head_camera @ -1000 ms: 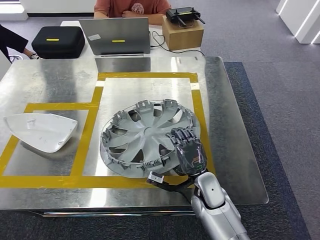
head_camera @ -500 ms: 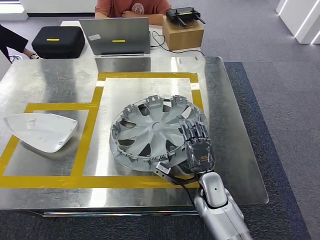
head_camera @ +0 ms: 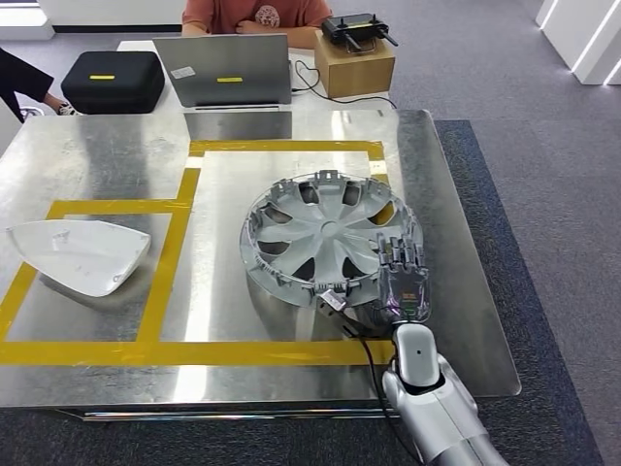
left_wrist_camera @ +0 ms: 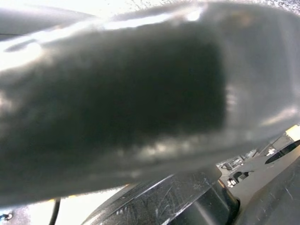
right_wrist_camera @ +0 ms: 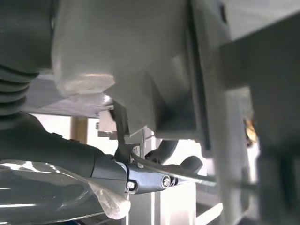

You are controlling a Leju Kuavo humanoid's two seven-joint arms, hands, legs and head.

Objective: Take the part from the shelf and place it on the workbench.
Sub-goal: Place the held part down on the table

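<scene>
A: Head view first — where's the part?
B: The silver hubcap is on the metal tabletop, inside the large yellow tape frame, its right rim over the tape's right strip. It looks tilted, the near-right edge lifted.
A: And the right hand?
B: Holding the hubcap's near-right rim, fingers over the top edge. A white curved part lies well apart, in the left taped frame. Farther back: a grey laptop, a black case, a cardboard box with a black controller on it, and a person in an orange top behind.
A: Left wrist view?
B: Blurred dark surface close up — can't tell the left hand's state.
A: Right wrist view?
B: Pale hubcap underside close overhead, held by the hand.
</scene>
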